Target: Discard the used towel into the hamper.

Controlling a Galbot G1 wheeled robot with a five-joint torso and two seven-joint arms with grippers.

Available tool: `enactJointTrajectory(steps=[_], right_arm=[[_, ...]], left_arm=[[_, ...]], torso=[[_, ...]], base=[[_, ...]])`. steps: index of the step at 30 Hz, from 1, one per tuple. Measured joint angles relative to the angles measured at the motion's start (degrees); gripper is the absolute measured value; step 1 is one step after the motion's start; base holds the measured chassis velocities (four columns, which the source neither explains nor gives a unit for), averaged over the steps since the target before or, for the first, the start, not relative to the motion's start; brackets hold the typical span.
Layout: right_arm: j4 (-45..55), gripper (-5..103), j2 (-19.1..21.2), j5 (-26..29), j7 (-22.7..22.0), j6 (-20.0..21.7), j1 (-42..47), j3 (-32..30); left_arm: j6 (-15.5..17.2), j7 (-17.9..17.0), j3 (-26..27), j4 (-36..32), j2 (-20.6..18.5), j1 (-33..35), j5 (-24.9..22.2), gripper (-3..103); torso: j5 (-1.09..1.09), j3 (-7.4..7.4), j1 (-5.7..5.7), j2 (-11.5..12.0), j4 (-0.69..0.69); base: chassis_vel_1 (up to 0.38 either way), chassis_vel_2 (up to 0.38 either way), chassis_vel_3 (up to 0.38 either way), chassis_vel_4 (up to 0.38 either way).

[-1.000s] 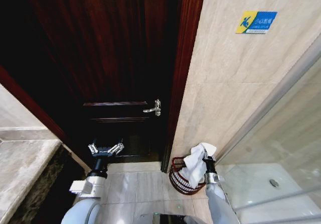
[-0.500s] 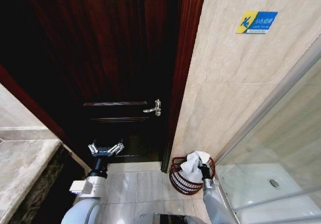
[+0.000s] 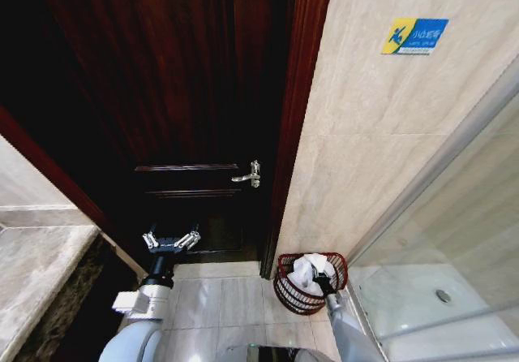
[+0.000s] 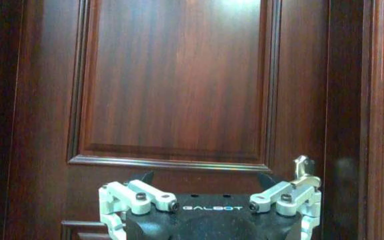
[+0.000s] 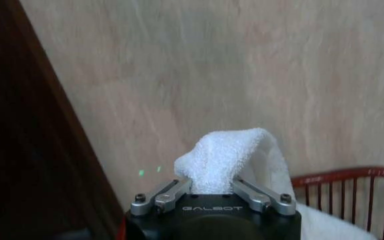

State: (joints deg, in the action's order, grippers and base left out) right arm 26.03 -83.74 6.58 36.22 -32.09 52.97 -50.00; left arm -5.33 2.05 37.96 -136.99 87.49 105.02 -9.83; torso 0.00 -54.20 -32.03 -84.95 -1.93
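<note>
The hamper (image 3: pixel 290 294), a dark red wire basket, stands on the tiled floor against the wall, just right of the door frame. The white towel (image 3: pixel 306 269) is bunched inside it and rises slightly above the rim. My right gripper (image 3: pixel 322 282) is down in the hamper's mouth, shut on the towel. In the right wrist view a fold of the towel (image 5: pixel 224 158) stands up between the right gripper (image 5: pixel 211 186) fingers, with the hamper's red rim (image 5: pixel 352 174) beside it. My left gripper (image 3: pixel 171 241) hangs open in front of the door, holding nothing; in the left wrist view, the left gripper (image 4: pixel 212 194) faces a door panel.
A dark wooden door (image 3: pixel 195 94) with a metal handle (image 3: pixel 250 175) fills the middle. A stone counter (image 3: pixel 36 265) lies at the left. A glass shower screen (image 3: pixel 454 240) borders the hamper on the right. Beige tiled wall (image 3: pixel 365 135) rises behind it.
My right gripper has gone down with the towel, which hung above the hamper's rim and now sits inside it. The left arm has not moved.
</note>
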Motion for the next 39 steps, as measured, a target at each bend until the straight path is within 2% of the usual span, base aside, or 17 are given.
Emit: enactJointTrajectory(steps=[2,5,6,8,13,15,18,21,28,31,39], right_arm=[[-0.1,8,0.2,-1.5,0.4,1.2,0.0,-0.4],[-1.3,8,0.9,-7.9,0.7,5.9,-0.2,-2.6],[-1.3,8,0.9,-7.9,0.7,5.9,-0.2,-2.6],[-2.1,8,0.9,-11.2,-0.7,8.1,-0.9,-3.7],[-3.0,8,0.7,-14.7,-1.8,9.0,-2.2,-4.6],[-3.5,8,0.6,-18.6,-3.3,9.0,-3.7,-4.7],[-5.2,8,0.7,-20.8,-4.8,8.2,-5.7,-4.5],[-6.7,8,0.8,-21.6,-4.7,9.1,-7.6,-4.7],[-8.0,8,0.9,-22.3,-3.7,12.2,-8.3,-4.5],[-9.4,8,1.0,-24.3,-6.8,14.1,-8.4,-4.6],[-10.6,8,1.2,-27.9,-8.4,14.6,-8.7,-4.4]], left_arm=[[0.0,0.0,0.0,0.0,0.0,0.0,0.0,100],[0.0,0.0,0.0,0.0,0.0,0.0,0.0,100],[0.0,0.0,0.0,0.0,0.0,0.0,0.0,100],[0.0,0.0,0.0,0.0,0.0,0.0,0.0,100],[0.0,0.0,0.0,0.0,0.0,0.0,0.0,100],[0.0,0.0,0.0,0.0,0.0,0.0,0.0,100],[0.0,0.0,0.0,0.0,0.0,0.0,0.0,100],[0.0,0.0,0.0,0.0,0.0,0.0,0.0,100],[0.0,0.0,0.0,0.0,0.0,0.0,0.0,100],[0.0,0.0,0.0,0.0,0.0,0.0,0.0,100],[0.0,0.0,0.0,0.0,0.0,0.0,0.0,100]], torso=[[0.0,0.0,0.0,0.0,0.0],[-0.01,0.0,0.0,0.0,0.02],[-0.01,0.0,0.0,0.0,0.02],[0.0,0.0,0.0,0.0,0.01],[0.01,0.0,0.0,0.0,0.01],[-0.01,0.0,0.0,0.0,0.01],[0.0,0.0,0.0,0.0,0.01],[0.0,0.0,0.0,0.0,-0.02],[0.0,0.0,0.0,0.0,0.01],[0.0,0.0,0.02,0.0,0.01],[-0.01,0.0,0.02,0.0,0.02]], base=[[0.0,0.0,0.0,0.0],[0.0,0.0,0.0,0.0],[0.0,0.0,0.0,0.0],[0.0,0.0,0.0,0.0],[0.0,0.0,0.0,0.0],[0.0,0.0,0.0,0.0],[0.0,0.0,0.0,0.0],[0.0,0.0,0.0,0.0],[0.0,0.0,0.0,0.0],[0.0,0.0,0.0,0.0],[-0.086,0.074,0.091,-0.092]])
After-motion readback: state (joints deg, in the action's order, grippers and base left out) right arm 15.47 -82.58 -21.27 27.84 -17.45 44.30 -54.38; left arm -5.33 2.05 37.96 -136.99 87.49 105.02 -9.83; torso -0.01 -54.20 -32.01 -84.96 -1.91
